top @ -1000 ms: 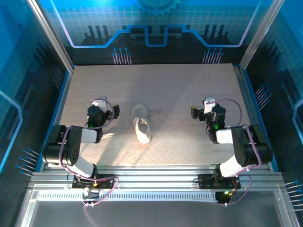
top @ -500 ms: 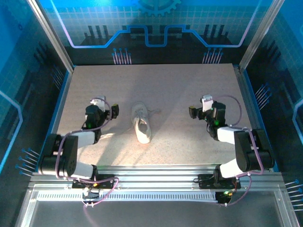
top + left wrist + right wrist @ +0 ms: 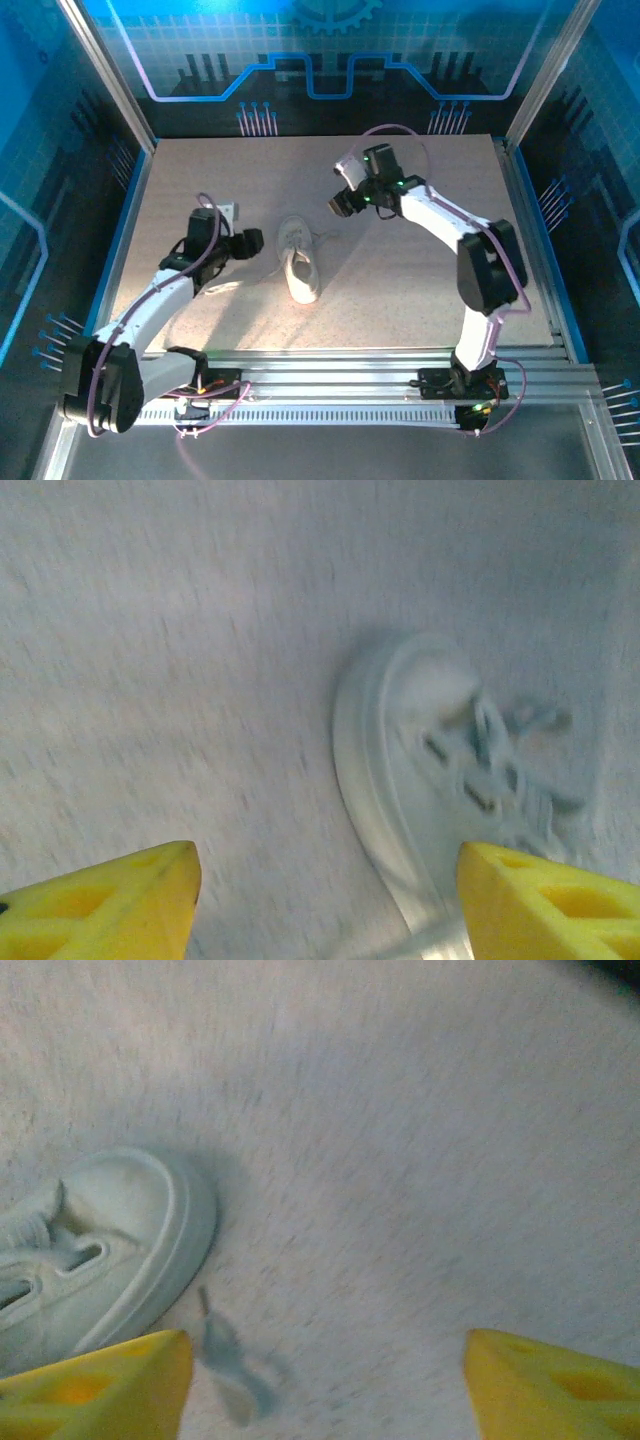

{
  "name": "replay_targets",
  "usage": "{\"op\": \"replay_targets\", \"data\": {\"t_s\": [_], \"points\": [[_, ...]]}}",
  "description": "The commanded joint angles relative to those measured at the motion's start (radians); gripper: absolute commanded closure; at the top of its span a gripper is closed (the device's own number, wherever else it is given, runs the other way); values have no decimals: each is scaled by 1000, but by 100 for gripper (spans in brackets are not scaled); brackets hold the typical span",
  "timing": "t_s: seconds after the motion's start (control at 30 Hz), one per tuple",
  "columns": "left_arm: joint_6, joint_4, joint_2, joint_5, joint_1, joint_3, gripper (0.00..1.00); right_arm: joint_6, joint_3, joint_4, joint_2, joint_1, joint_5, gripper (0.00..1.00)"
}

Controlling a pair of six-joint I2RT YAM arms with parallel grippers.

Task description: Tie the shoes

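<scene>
- The left gripper [image 3: 250, 243] is hovering just beside the left flank of the sneaker [image 3: 298, 262]. In the left wrist view its yellow fingertips [image 3: 100, 910] are standing wide apart with nothing between them.
- One loose lace [image 3: 225, 288] is trailing leftward from the sneaker across the table [image 3: 430, 290], towards the near edge.
- The sneaker is lying a little left of the table's middle, toe pointing to the far edge, laces undone.
- A second lace end [image 3: 325, 238] is straying off to the right of the toe.
- The right gripper [image 3: 338, 203] is hanging beyond the toe towards the far edge, apart from the sneaker. In its wrist view the fingers [image 3: 560, 1380] are spread and empty, with that lace end blurred just ahead.
- By my reading, the approach is in hand and no lace is being held yet. Next, each gripper is needing to pinch the lace end on its own side, low against the table, without nudging the sneaker.
- No brand, label or writing is showing legibly on the sneaker, and both wrist views are blurred.
</scene>
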Motion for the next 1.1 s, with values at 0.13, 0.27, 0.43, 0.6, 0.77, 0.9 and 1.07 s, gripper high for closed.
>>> {"op": "replay_targets", "data": {"t_s": [0.13,0.27,0.43,0.6,0.77,0.9,1.07], "points": [[-490,-453,100,-177,-48,118,42,478,96,-304,111,6,5,33],[-713,-508,158,-250,-103,131,41,582,107,-316,143,38,34,31],[-896,-462,213,-261,-134,100,35,675,123,-307,201,41,6,30],[-955,-379,282,-229,-148,94,29,717,135,-265,249,52,-38,30],[-984,-356,363,-246,-163,104,29,727,147,-263,285,70,-27,32],[-981,-307,434,-230,-163,96,32,722,141,-254,304,70,-39,46],[-929,-278,440,-213,-164,84,75,691,101,-220,255,64,-36,88]]}}
